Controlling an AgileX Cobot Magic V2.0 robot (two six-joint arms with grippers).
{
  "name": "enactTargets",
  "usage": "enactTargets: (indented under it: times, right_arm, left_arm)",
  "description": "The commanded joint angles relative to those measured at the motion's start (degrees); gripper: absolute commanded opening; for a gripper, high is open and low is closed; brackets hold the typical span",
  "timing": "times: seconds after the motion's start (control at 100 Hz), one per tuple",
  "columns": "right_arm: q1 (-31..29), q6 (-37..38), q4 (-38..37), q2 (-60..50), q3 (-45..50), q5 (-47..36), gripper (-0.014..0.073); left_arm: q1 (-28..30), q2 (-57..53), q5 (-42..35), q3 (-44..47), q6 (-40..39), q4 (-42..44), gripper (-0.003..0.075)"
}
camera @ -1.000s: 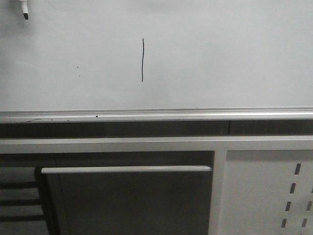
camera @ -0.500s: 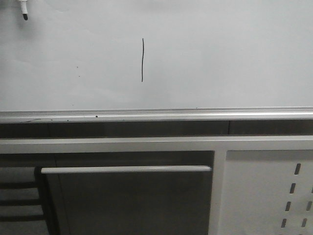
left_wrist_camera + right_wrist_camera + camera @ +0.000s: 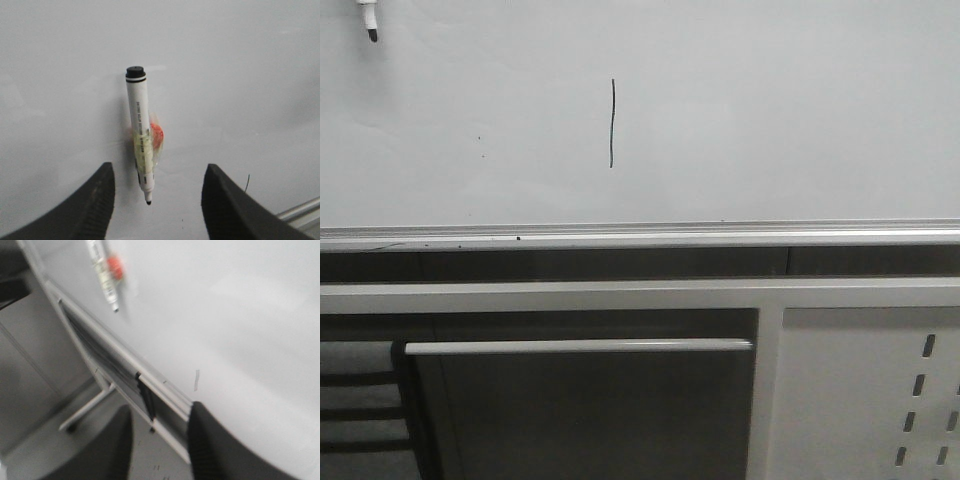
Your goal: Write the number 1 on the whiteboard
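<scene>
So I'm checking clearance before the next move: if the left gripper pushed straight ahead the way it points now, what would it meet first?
Most likely the white marker with the black cap, stuck on the pale grey-white whiteboard. It lies between the open fingers of the left gripper, though depth is unclear.

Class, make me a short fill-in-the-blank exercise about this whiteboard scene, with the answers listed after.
1. The stroke on the whiteboard runs ____.
2. The marker on the board has its tip pointing ____.
3. The left pincer holds ____.
4. Under the board runs a silver ____.

Answers: vertically; down; nothing; ledge
</scene>
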Motion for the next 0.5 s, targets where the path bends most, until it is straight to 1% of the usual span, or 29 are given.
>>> enactTargets:
  times: [0.0,0.02,0.06,0.07,0.09,0.12,0.2,0.28,0.4,0.49]
  right_arm:
    - [-1.2,0.6,1.2,-6.1,4.6,-9.8,0.0039]
    - [-1.3,0.6,1.2,-7.5,6.0,-11.9,0.0013]
    - [-1.3,0.6,1.2,-10.9,10.3,-16.3,-0.0063]
    - [-1.3,0.6,1.2,-11.4,11.8,-17.1,-0.0071]
    - [-1.3,0.6,1.2,-13.2,13.3,-19.4,-0.0069]
    - [-1.3,0.6,1.2,-16.1,17.2,-23.0,-0.0064]
    - [-1.3,0.6,1.2,-22.7,25.4,-28.7,-0.0064]
    - [-1.3,0.6,1.2,-29.7,33.8,-33.2,-0.0065]
    - [-1.3,0.6,1.4,-39.1,44.1,-35.2,-0.0065]
    - [-1.3,0.6,2.7,-45.6,50.3,-35.9,-0.0065]
  left_arm:
    - [0.3,-2.3,0.8,-1.8,-0.5,0.4,0.0227]
    - [0.3,-2.7,1.6,-1.7,-0.5,0.4,0.0200]
    - [0.3,-3.5,2.7,-1.5,-0.5,0.4,0.0115]
    - [0.3,-3.8,3.1,-1.5,-0.5,0.4,0.0084]
    - [0.3,-4.2,3.5,-1.2,-0.5,0.4,0.0053]
    - [0.3,-4.9,3.9,-0.9,-0.5,0.4,-0.0022]
    - [0.0,-7.0,3.3,0.8,-0.5,0.0,-0.0020]
    - [-0.8,-10.0,0.3,3.2,-0.5,-1.3,-0.0020]
    - [-4.0,-15.6,-5.0,8.6,-0.5,-1.9,-0.0020]
    - [-6.8,-19.3,-6.6,12.2,-0.5,-2.1,-0.0020]
